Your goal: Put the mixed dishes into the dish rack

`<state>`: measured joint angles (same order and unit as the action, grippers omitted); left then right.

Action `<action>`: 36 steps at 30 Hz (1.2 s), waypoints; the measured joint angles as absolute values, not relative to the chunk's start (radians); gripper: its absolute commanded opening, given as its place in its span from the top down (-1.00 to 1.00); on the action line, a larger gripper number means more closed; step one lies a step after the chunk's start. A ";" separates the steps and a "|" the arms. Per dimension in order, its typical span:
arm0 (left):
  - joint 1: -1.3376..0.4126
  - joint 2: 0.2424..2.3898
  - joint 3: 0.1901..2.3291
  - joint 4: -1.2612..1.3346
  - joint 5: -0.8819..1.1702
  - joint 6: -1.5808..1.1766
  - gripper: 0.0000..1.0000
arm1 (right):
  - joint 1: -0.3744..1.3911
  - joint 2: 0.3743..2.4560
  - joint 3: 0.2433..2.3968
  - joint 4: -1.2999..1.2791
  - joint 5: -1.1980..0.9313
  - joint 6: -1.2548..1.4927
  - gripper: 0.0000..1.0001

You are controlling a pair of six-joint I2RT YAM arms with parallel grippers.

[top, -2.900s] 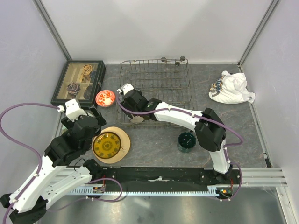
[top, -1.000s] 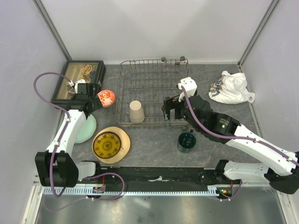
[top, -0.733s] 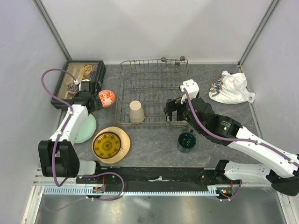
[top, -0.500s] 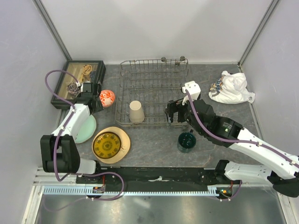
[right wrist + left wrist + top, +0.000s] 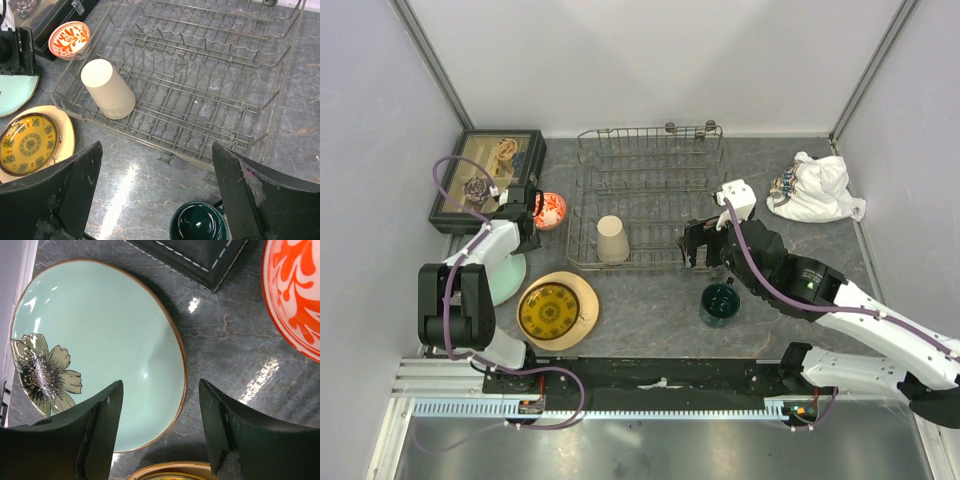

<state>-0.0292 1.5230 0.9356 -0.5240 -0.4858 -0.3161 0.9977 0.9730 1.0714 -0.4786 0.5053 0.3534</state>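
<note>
One dish loaded, five more waiting on the table.

In the wire rack [image 5: 650,190] only the beige cup [image 5: 611,239] stands, at its near left corner. Outside it are the red bowl [image 5: 548,209] just left of the rack, the green flowered plate [image 5: 100,355], the yellow plate [image 5: 551,310] lying on the tan plate [image 5: 584,291], and the dark mug [image 5: 719,302] in front of the rack. The left gripper [image 5: 160,385] hangs open and empty over the green plate's edge, and the right gripper [image 5: 156,147] is open and empty above the rack's front edge. I can read no brand, label or writing anywhere.
</note>
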 measured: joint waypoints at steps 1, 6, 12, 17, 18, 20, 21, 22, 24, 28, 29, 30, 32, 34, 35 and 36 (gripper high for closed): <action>-0.029 1.523 0.934 -0.521 -0.496 -0.316 -0.38 | 0.998 0.969 1.071 -0.478 0.506 0.353 -0.96; -0.029 1.536 0.932 -0.512 -0.526 -0.316 -0.38 | 0.998 0.950 1.070 -0.474 0.506 0.354 -0.96; -0.029 1.582 0.932 -0.494 -0.550 -0.316 -0.38 | 0.998 0.932 1.065 -0.470 0.507 0.361 -0.96; -0.031 1.635 0.939 -0.490 -0.568 -0.315 -0.38 | 0.998 0.923 1.057 -0.468 0.508 0.364 -0.96; -0.033 1.643 0.942 -0.490 -0.573 -0.315 -0.38 | 0.998 0.922 1.056 -0.467 0.510 0.364 -0.96; -0.038 1.659 0.952 -0.488 -0.579 -0.314 -0.38 | 0.998 0.921 1.055 -0.467 0.513 0.364 -0.96; -0.042 1.663 0.955 -0.487 -0.580 -0.313 -0.38 | 0.998 0.921 1.055 -0.467 0.514 0.364 -0.96; -0.044 1.670 0.960 -0.485 -0.584 -0.312 -0.38 | 0.998 0.921 1.054 -0.467 0.514 0.365 -0.96; -0.049 1.684 0.968 -0.481 -0.595 -0.309 -0.38 | 0.998 0.921 1.054 -0.466 0.514 0.365 -0.96; -0.054 1.703 0.974 -0.482 -0.611 -0.305 -0.37 | 0.998 0.923 1.054 -0.465 0.514 0.368 -0.96; -0.055 1.705 0.973 -0.483 -0.616 -0.305 -0.36 | 0.998 0.924 1.054 -0.464 0.514 0.368 -0.96; -0.055 1.707 0.974 -0.484 -0.624 -0.305 -0.33 | 0.998 0.926 1.054 -0.464 0.514 0.368 -0.96; -0.055 1.708 0.974 -0.484 -0.629 -0.305 -0.29 | 0.998 0.932 1.054 -0.463 0.514 0.368 -0.96; -0.055 1.710 0.974 -0.487 -0.634 -0.305 -0.20 | 0.998 0.943 1.054 -0.462 0.513 0.368 -0.96; -0.055 1.711 0.976 -0.490 -0.636 -0.305 -0.16 | 0.998 0.947 1.054 -0.461 0.513 0.368 -0.96; -0.055 1.715 0.978 -0.492 -0.638 -0.304 -0.14 | 0.998 0.952 1.054 -0.461 0.513 0.368 -0.96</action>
